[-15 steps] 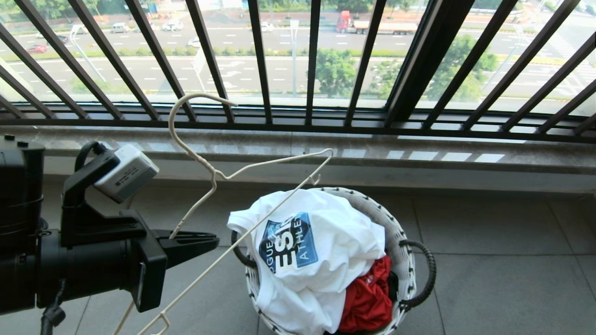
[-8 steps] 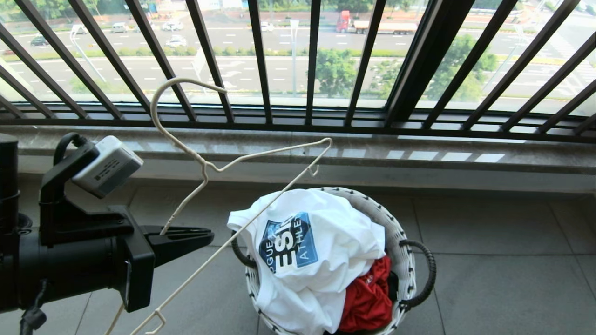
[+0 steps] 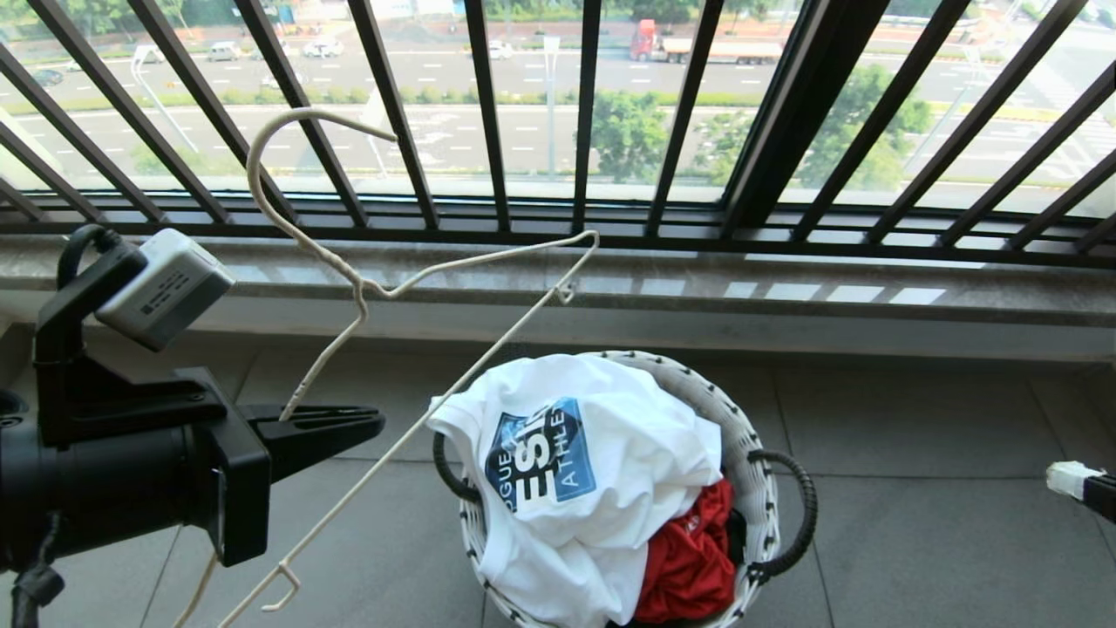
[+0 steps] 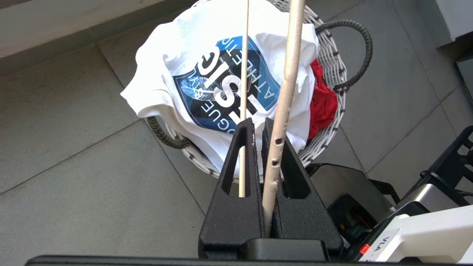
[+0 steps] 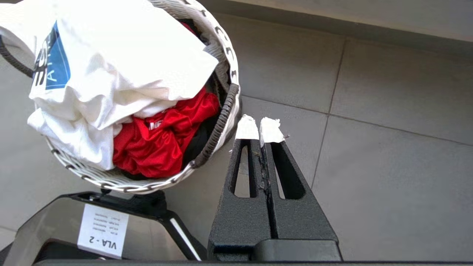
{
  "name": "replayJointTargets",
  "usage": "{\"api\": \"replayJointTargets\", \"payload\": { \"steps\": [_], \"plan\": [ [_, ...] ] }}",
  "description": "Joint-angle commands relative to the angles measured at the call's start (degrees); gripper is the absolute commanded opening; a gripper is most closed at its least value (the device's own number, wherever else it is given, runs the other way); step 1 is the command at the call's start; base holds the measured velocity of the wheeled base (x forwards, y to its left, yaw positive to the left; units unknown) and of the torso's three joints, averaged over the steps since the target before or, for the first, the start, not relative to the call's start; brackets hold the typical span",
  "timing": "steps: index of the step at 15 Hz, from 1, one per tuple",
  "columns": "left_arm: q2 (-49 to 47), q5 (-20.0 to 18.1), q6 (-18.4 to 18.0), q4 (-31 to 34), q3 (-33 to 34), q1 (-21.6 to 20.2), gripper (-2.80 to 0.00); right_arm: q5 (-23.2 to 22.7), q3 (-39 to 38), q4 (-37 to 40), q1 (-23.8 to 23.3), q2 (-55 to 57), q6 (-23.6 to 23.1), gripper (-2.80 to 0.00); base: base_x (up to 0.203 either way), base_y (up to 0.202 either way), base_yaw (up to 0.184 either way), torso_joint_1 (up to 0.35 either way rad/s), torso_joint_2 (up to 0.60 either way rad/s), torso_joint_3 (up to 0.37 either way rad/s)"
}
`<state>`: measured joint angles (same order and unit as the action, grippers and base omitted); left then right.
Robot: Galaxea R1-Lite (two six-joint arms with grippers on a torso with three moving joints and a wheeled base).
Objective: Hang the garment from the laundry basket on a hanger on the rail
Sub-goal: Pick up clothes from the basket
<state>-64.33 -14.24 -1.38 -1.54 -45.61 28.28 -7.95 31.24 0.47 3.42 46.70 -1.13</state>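
Left arm low at the near left, reaching level toward the right, wrist camera riding on top. Left pincer [image 3: 370, 423] clamped tight, fingers [image 4: 244, 147] pressed together on a thin hanger [image 3: 366, 288] shoulder wire. Right arm barely in at the right edge; right pincer [image 5: 260, 129] closed, empty, white-taped fingertips [image 3: 1071, 477] touching, pointing left.

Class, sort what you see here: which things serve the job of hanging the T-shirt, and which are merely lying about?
Part of the job:
- white T-shirt
- woven laundry basket
- wire hanger, held in the left gripper
- right gripper, shut and empty

Lying about:
- red cloth
- black railing
- stone sill
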Motion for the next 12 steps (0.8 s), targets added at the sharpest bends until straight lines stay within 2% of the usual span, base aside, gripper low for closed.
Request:
{"api": "replayJointTargets", "payload": {
  "steps": [1, 6, 8, 12],
  "plan": [
    [0.08, 0.08, 2.0, -0.13, -1.02, 0.02, -2.8, -0.43, 3.82, -0.24, 5.51, 11.88, 0.03, -2.8, 0.0, 0.0, 0.0, 0.0, 0.0, 0.0],
    [1.78, 1.86, 2.35, 0.45, -2.34, -0.06, -2.8, 1.21, 12.54, -0.14, 17.32, 23.89, 4.68, -2.8, 0.0, 0.0, 0.0, 0.0, 0.0, 0.0],
    [1.84, 5.4, 2.42, 0.14, -3.24, -0.07, -2.8, 3.44, 16.07, -0.3, 22.55, 28.37, 7.4, -2.8, 0.0, 0.0, 0.0, 0.0, 0.0, 0.0],
    [2.45, 6.0, 2.52, 0.13, -3.99, 0.01, -2.8, 10.45, 20.92, -0.43, 30.77, 36.69, 9.63, -2.8, 0.0, 0.0, 0.0, 0.0, 0.0, 0.0]
  ]
}}
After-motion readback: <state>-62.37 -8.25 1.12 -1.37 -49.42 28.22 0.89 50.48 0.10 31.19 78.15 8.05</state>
